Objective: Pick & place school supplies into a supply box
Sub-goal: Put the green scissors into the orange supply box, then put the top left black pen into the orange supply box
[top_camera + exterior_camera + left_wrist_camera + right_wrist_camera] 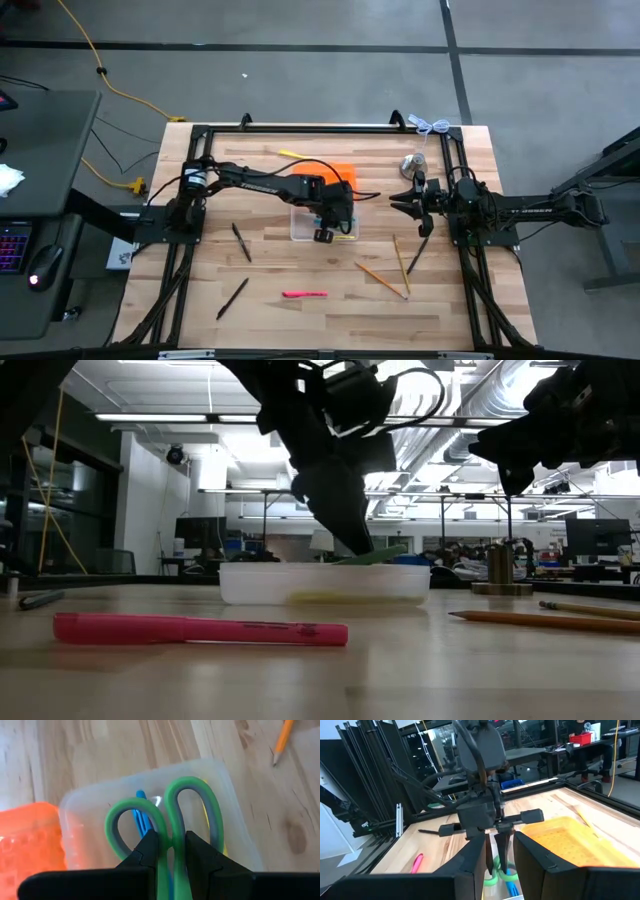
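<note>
Clearly, we saw the left tool [172, 851] clamped on the green-handled scissors [165, 817], its fingers [148, 851] pinching the shanks just below the loops. The scissors hung over the clear supply box [318, 222], which already held a blue pen [141, 815] and a yellow one, its orange lid [322, 177] beside it. The right tool [408, 201] hovered above the desk [300, 322], fingers slightly apart, holding nothing.
</note>
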